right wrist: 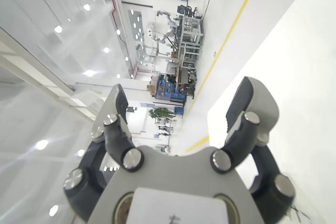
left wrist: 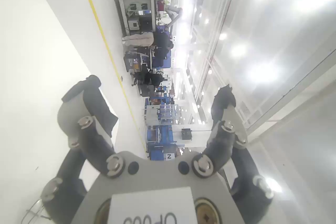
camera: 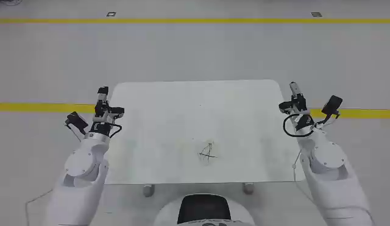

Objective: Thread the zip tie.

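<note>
Top view, table: one white table [camera: 183,110] with rounded corners, standing on a pale grey floor [camera: 195,49].
Zip tie: the zip tie [camera: 208,152] lies flat on the table, near the edge closest to the robot and a little to the robot's right of centre. It shows as thin black strands crossing each other. The strands are too fine to count.
Zip tie, clearance: well apart from both grippers, with bare tabletop between.
Arms: two, one at each side edge of the table.
Left gripper: the left gripper [camera: 102,92] hangs just outside the table's left edge, beside the far corner. In the left wrist view its two fingers [left wrist: 90,93] stand wide apart around the left gripper [left wrist: 158,84], with nothing between them.
Right gripper: the right gripper [camera: 294,86] hangs just outside the table's right edge, near the far corner. In the right wrist view the right gripper [right wrist: 182,83] has two ribbed pads [right wrist: 240,96] spread apart, holding nothing.
Floor lines: two yellow lines [camera: 195,21], one beyond the table and one passing behind it at arm level.
Floor plates: two small square plates [camera: 111,14] by the far line.
</note>
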Robot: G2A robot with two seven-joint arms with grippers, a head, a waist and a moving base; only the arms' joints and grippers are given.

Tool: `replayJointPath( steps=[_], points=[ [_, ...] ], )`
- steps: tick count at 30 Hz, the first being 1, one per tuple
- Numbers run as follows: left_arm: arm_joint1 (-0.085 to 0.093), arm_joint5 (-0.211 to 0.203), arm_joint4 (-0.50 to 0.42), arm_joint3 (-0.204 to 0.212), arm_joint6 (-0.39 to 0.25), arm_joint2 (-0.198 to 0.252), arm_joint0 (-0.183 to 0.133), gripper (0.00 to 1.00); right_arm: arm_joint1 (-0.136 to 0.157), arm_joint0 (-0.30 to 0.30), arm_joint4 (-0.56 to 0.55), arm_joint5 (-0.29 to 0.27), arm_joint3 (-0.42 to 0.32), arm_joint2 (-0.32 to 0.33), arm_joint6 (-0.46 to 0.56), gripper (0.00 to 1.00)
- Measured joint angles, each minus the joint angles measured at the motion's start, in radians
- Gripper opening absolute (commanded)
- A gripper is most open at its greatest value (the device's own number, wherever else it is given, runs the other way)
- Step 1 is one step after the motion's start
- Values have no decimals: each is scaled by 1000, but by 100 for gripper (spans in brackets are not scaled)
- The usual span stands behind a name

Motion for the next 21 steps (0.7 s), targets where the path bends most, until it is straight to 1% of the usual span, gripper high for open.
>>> replayJointPath(
  steps=[2, 4, 6, 8, 9, 12, 17, 19, 21],
  points=[
    [0, 0, 0, 0, 0, 0, 0, 100, 4, 20, -87, 41, -4, -29, 52, 100],
    [0, 0, 0, 0, 0, 0, 0, 100, 7, 38, -170, 67, -3, -61, 96, 100],
    [0, 0, 0, 0, 0, 0, 0, 100, 12, 56, -267, 70, 4, -106, 173, 100],
    [0, 0, 0, 0, 0, 0, 0, 100, 16, 65, -347, 61, 12, -127, 262, 100],
    [0, 0, 0, 0, 0, 0, 0, 100, 17, 65, -361, 61, 13, -128, 276, 100],
    [0, 0, 0, 0, 0, 0, 0, 100, 16, 64, -332, 61, 12, -126, 249, 100],
    [0, 0, 0, 0, 0, 0, 0, 100, 17, 66, -331, 61, 11, -128, 249, 100],
    [0, 0, 0, 0, 0, 0, 0, 100, 21, 81, -372, 68, 4, -145, 286, 100],
    [0, 0, 0, 0, 0, 0, 0, 100, 25, 115, -471, 91, -1, -171, 356, 100]
  ],
)
